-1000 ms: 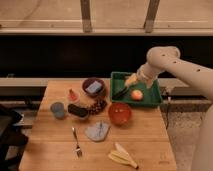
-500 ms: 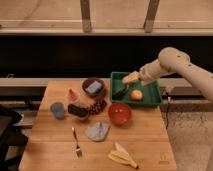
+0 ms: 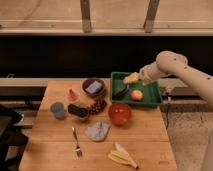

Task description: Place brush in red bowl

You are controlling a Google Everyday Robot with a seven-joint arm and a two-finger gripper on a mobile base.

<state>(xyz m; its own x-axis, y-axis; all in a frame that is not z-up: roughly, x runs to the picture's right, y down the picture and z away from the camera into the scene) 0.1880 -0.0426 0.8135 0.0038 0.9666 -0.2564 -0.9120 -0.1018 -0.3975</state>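
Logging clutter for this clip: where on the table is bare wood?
Front-left, between fork and the table left edge; right side between red bowl and banana peel. Crowded from cup to red bowl. Pincer hovers over green tray.

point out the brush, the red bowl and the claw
brush point(image 3: 121, 93): camera view, middle of its dark length, in the green tray point(image 3: 145, 104)
red bowl point(image 3: 120, 114): camera view, bare inside
claw point(image 3: 132, 78): camera view, its tip, above the tray's back left

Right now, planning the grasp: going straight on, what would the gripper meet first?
Likely the brush in the green tray: the gripper hangs over the tray's back left, pointing down at it. Depth is unclear; it could touch bare tray floor instead.
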